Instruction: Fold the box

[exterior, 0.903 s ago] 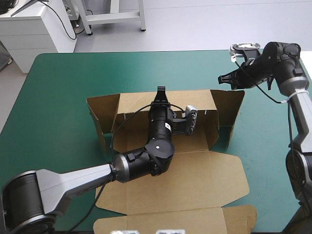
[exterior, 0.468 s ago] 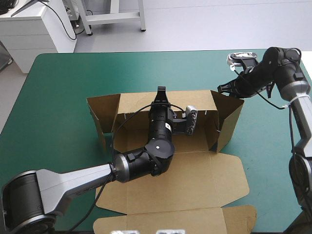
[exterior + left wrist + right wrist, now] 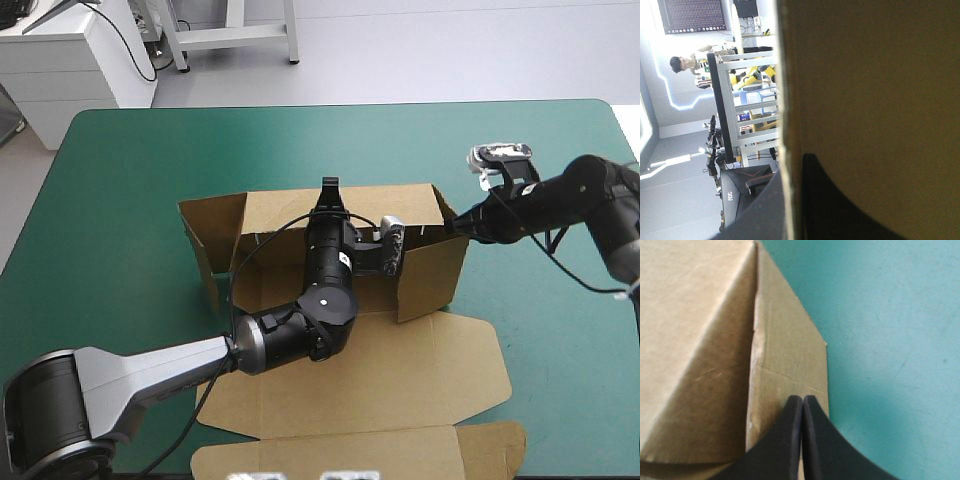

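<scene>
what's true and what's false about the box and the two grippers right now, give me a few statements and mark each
1. The right gripper is shut, its tip against the outside of the right side wall of the box. True.
2. The box is a wholly flat sheet. False: its back wall and both side walls stand raised.
3. The left gripper is shut on the back wall's top edge. True.
4. The right gripper holds the lid. False: the lid lies flat toward the table's near edge, with no gripper on it.
</scene>
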